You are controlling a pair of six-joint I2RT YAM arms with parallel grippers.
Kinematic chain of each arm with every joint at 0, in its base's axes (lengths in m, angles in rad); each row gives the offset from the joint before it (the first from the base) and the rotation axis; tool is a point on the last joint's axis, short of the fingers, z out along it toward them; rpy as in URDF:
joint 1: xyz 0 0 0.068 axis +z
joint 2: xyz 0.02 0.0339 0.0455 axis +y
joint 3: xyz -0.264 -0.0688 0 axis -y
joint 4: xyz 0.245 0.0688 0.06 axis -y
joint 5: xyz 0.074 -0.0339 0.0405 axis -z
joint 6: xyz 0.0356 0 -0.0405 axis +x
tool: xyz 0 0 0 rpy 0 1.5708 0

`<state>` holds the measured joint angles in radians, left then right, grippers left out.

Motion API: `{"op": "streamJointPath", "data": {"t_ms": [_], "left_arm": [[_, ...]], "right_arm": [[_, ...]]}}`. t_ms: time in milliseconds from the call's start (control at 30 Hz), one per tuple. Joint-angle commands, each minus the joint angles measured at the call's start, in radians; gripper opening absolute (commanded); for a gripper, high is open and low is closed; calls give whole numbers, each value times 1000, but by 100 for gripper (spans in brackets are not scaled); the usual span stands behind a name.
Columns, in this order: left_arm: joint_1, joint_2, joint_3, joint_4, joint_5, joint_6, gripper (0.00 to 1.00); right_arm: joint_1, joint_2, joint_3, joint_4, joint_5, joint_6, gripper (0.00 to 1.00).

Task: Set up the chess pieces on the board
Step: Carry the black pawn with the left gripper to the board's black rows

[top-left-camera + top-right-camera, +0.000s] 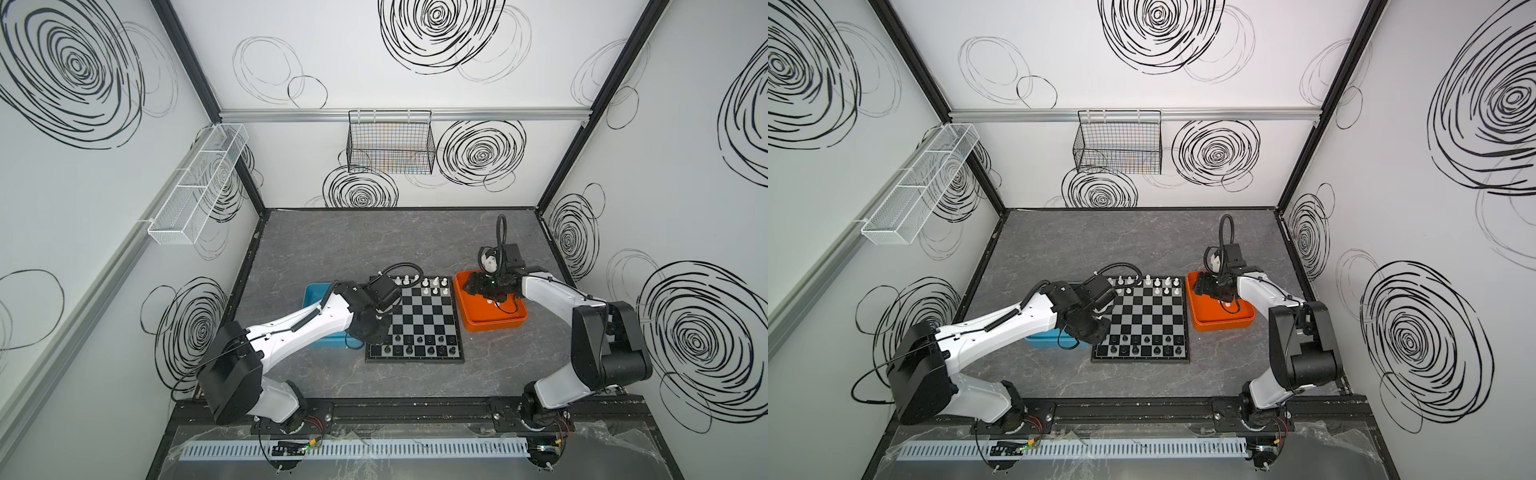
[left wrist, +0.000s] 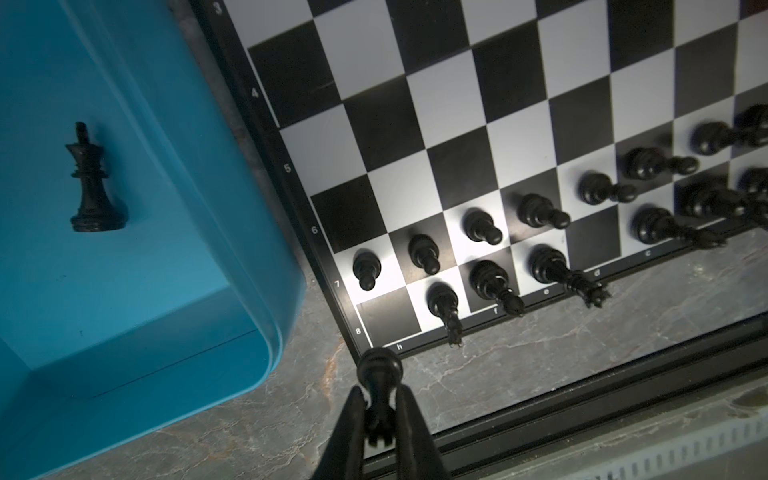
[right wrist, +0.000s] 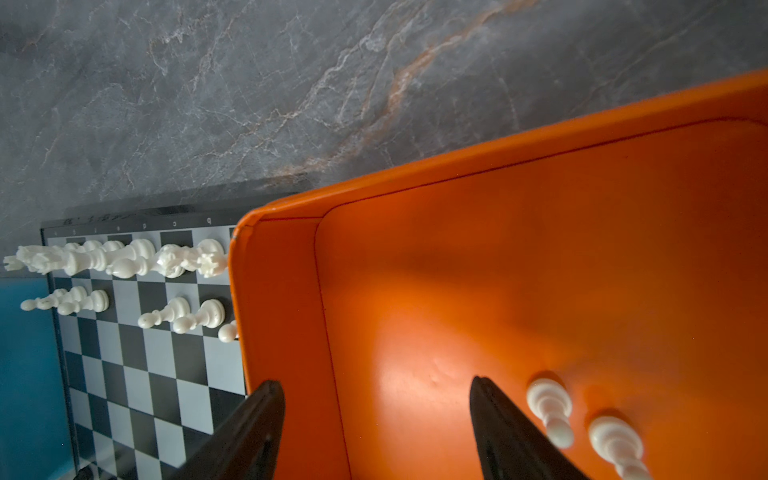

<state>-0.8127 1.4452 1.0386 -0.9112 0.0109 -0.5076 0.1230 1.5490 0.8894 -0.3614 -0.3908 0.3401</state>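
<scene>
Left gripper: the left gripper (image 2: 380, 397) is clamped on a small glossy black plastic chess piece (image 2: 380, 368), round base pointing away from the wrist. The notched top suggests a rook.
Where it hangs: just off the corner of the flat black-and-grey checked chessboard (image 2: 457, 104), beside the bare corner square (image 2: 388, 318) lettered h and 8.
Why there: that corner stands empty while the squares next to it carry black pieces (image 2: 482, 226), so the held piece is probably meant for it. Held upright, it can go straight down onto its base.
Right gripper: the right gripper (image 3: 376, 415) has its jaws well apart and empty over the glossy orange plastic tray (image 3: 282, 311), near two white pawns (image 3: 548, 409) standing on the tray floor.
Why there: the white pawn row on the board shows gaps, so a pawn is likely its next pick.
Blue tray: the blue plastic tray (image 2: 257, 270) holds one black king (image 2: 89, 187) lying on its side, not yet placed.
Left wrist view alone: shows the grip and the king. The empty corner also shows in both top views, just below the gripper.
Top views alone: show the whole layout, with the board between the two trays, black at the near end and white pieces (image 1: 435, 282) at the far end.
Right wrist view alone: shows the spread jaws and the pawns beside them.
</scene>
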Motion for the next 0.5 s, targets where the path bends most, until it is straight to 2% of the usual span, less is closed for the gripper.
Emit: {"op": "streamJointPath", "data": {"t_ms": [0,467], "left_arm": [[-15,13,-34,44,13,-41,18],[-37,53,-106,133,23,-59,18]], "right_arm": [[-5,-35,-13,-16,5,-5,75],[-5,-31,-27,-11,5,-5,76]]}}
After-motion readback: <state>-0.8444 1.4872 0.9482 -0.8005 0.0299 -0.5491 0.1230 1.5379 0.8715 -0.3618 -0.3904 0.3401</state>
